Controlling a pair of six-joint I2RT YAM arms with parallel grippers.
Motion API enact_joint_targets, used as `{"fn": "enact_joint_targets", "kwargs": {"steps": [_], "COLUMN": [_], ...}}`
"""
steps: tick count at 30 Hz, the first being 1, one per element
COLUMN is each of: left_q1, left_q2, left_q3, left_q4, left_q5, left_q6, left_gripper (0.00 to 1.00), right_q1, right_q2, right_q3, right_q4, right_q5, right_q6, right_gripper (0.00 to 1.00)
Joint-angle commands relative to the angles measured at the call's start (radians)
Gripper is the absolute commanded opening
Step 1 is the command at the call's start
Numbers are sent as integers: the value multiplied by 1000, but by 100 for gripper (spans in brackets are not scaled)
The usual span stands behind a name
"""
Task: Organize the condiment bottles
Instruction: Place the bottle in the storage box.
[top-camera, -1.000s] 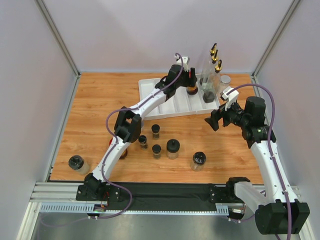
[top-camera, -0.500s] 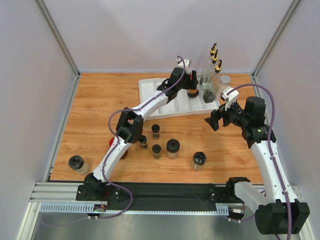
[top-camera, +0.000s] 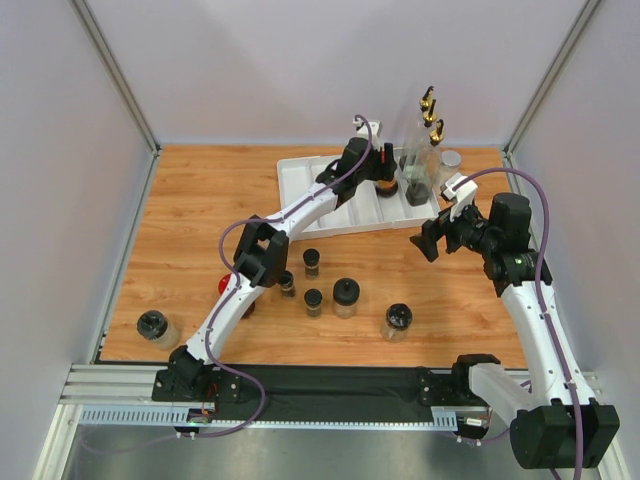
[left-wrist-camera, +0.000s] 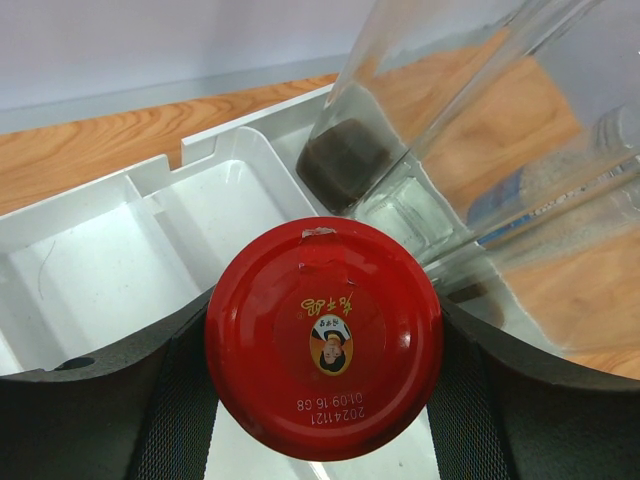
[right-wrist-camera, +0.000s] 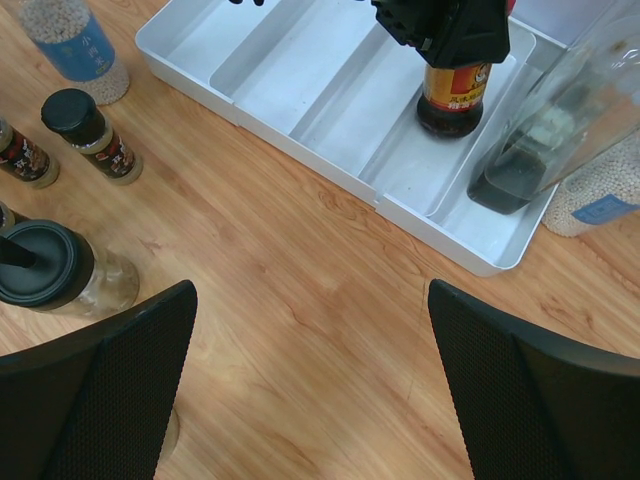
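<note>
While the left gripper (top-camera: 383, 163) pinches it by the top, one finger on either side of the cap, the red-capped amber jar (left-wrist-camera: 323, 338) stands upright in the white divided tray (top-camera: 300, 185). We see it in the channel just beside the one holding the tall clear gold-spouted bottles (top-camera: 421, 140), close to them at the tray's right end. A grey-lidded clear jar (top-camera: 450, 160) stands on the wood just past that end, and the tray itself lies along the far edge of the worktop (top-camera: 200, 210), towards the far right corner. Nearer the middle we find three small black-lidded jars (top-camera: 311, 262) and two medium black-lidded jars (top-camera: 346, 297) standing loose, and another black-lidded jar (top-camera: 155, 328) lies near the near left corner. By the right edge the right gripper (right-wrist-camera: 310, 380) hangs over bare wood with its fingers spread wide and nothing between them.
</note>
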Motion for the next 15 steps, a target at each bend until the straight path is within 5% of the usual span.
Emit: {"fn": "enact_joint_targets", "kwargs": {"steps": [1,15], "left_q1": [-18,-26], "left_q2": [-63,-137], "left_q3": [51,-1], "left_q4": [153,149], "left_q5": [1,38], "left_q6": [-23,0], "left_gripper": [64,87], "right_q1": [-2,-3], "right_q2": [-11,-8], "right_q3": [33,31], "right_q4": [-2,1], "right_q5": [20,30], "right_q6": [-12,-15], "right_gripper": [100,100]}}
